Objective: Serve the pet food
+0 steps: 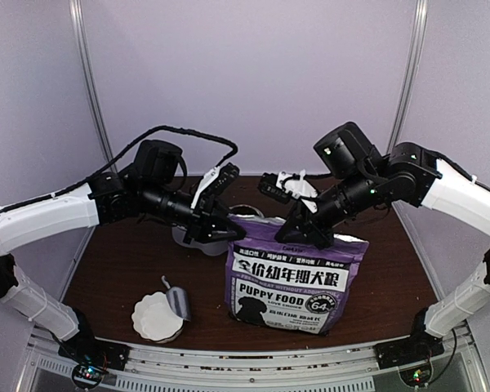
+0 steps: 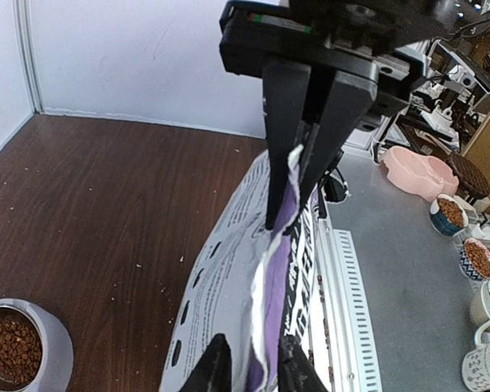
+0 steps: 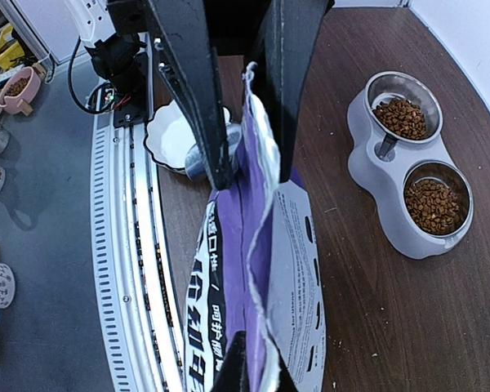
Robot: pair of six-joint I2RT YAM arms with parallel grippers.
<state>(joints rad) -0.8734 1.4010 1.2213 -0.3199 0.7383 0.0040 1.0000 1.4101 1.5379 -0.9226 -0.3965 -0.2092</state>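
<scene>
The right gripper pinches the bag by its torn top edge, with the left slightly open around it, apparently to steady it upright on the table, while the pet food sits in the twin-bowl feeder.

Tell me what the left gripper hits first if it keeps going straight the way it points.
Nothing new: the left gripper is already slightly open around the bag's torn top edge. Pushing on would probably drive it down along the bag; depth beyond is unclear.
</scene>
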